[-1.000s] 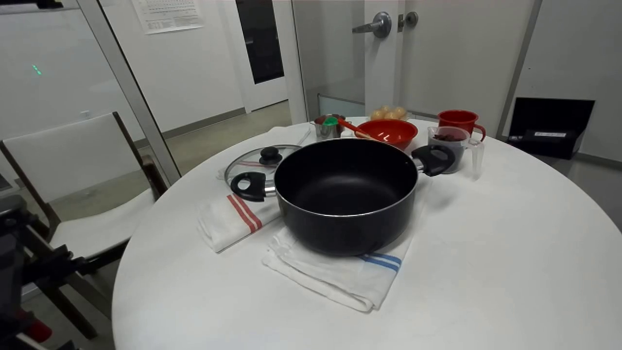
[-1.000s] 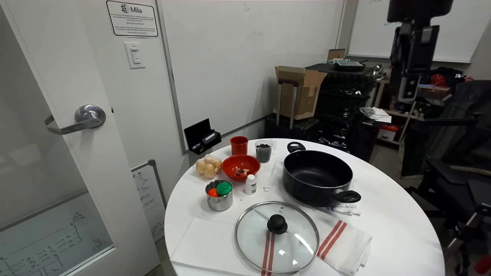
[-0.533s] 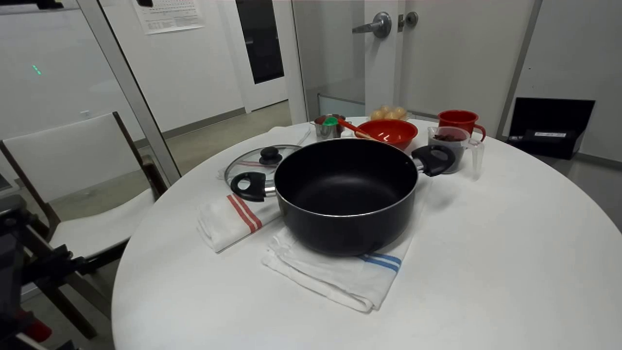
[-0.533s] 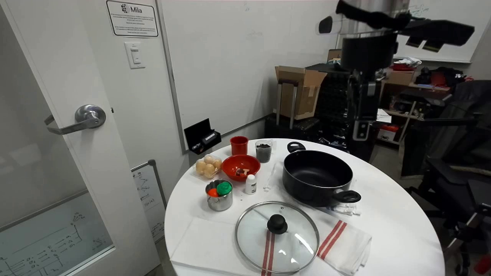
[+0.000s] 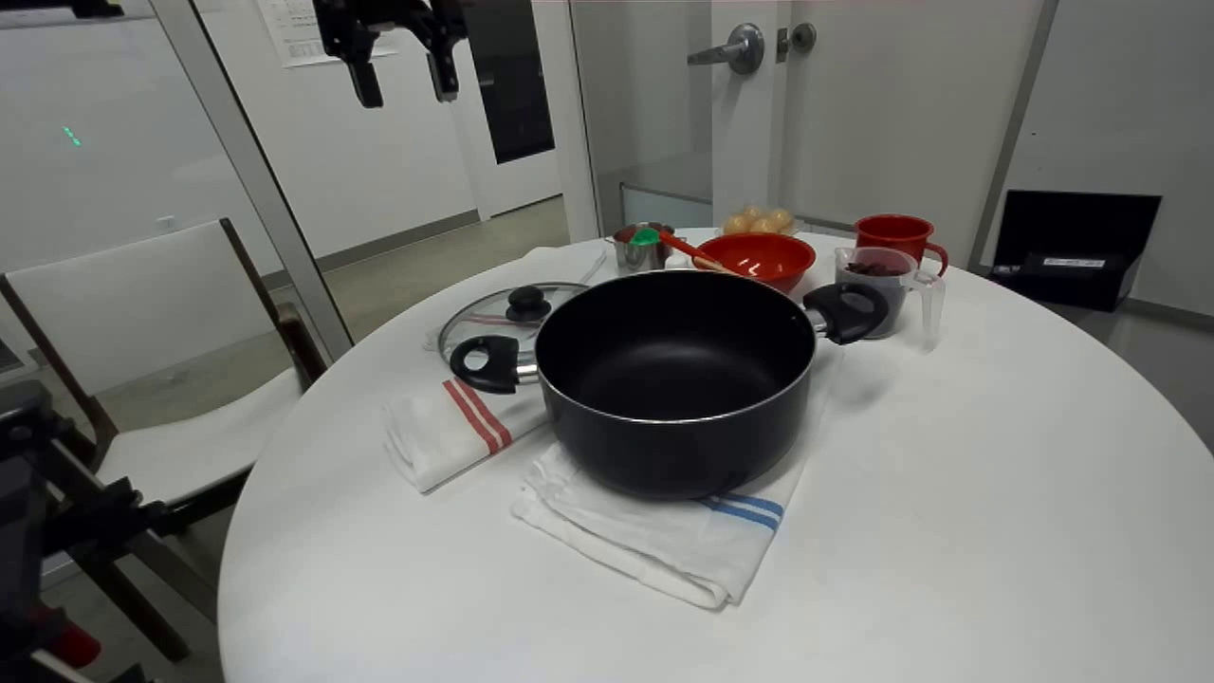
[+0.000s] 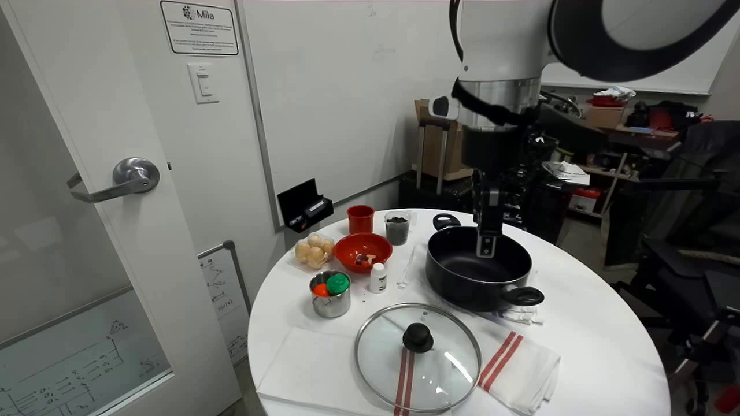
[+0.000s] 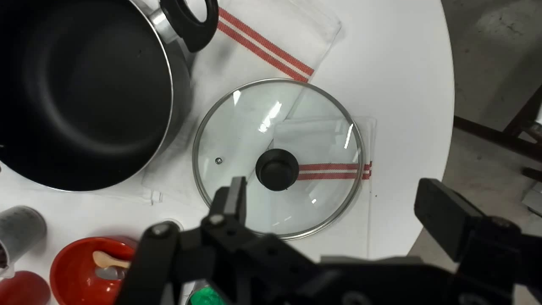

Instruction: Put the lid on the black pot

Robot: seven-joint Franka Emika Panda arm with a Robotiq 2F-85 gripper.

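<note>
The clear glass lid [image 6: 418,340] with its metal rim and black knob lies knob up on folded white towels. In the wrist view the lid [image 7: 277,169] is in the middle; in an exterior view the lid [image 5: 527,304] is partly hidden behind the pot's handle. The black pot [image 5: 678,389] stands upright and uncovered on a towel; it also shows in an exterior view [image 6: 477,268] and at the wrist view's upper left [image 7: 97,84]. My gripper [image 5: 406,93] is open and empty, high above the table. In the wrist view the fingers [image 7: 332,188] are wide apart, the knob beyond the left finger.
A steel cup with green and orange items [image 6: 330,300], a white bottle [image 6: 378,278], a red bowl [image 6: 363,252], eggs [image 6: 314,251], a red mug [image 6: 360,219] and a measuring cup [image 6: 397,227] stand near the pot. The round table's edge [image 7: 451,106] lies beyond the lid.
My arm has moved in over the table. In an exterior view it has gone left and lower, and the fingers have come into sight in the top left elsewhere. Lid and pot have not moved.
</note>
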